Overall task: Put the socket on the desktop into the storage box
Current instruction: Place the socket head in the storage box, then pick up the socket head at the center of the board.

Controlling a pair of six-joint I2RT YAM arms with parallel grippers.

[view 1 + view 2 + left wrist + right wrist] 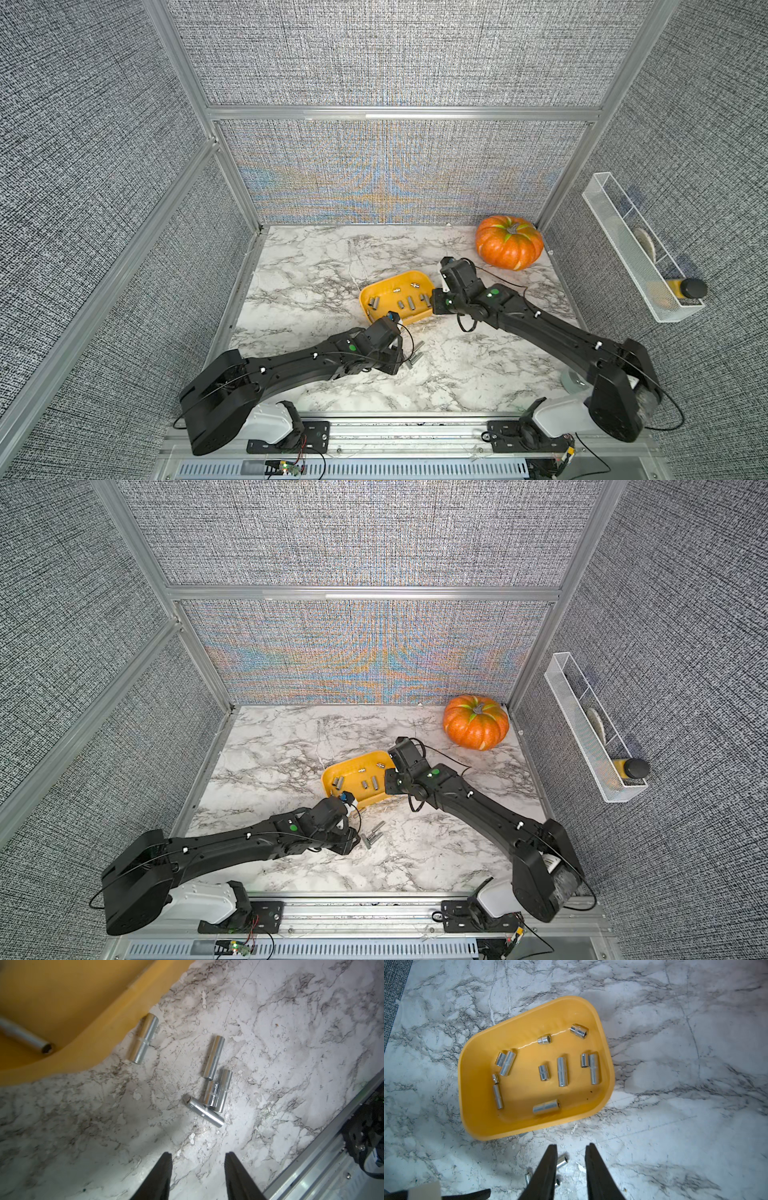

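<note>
The yellow storage box lies mid-desktop and holds several chrome sockets. Several more sockets lie loose on the marble desktop just in front of the box, one right beside its wall. In both top views they show as a small cluster. My left gripper hangs over the desktop short of this cluster, open and empty. At the box's right end my right gripper is held high, open and empty; loose sockets show far below its fingers.
An orange pumpkin stands at the back right corner. A white wire basket hangs on the right wall with a bottle in it. An aluminium rail runs along the desktop's front edge, well clear of the loose sockets.
</note>
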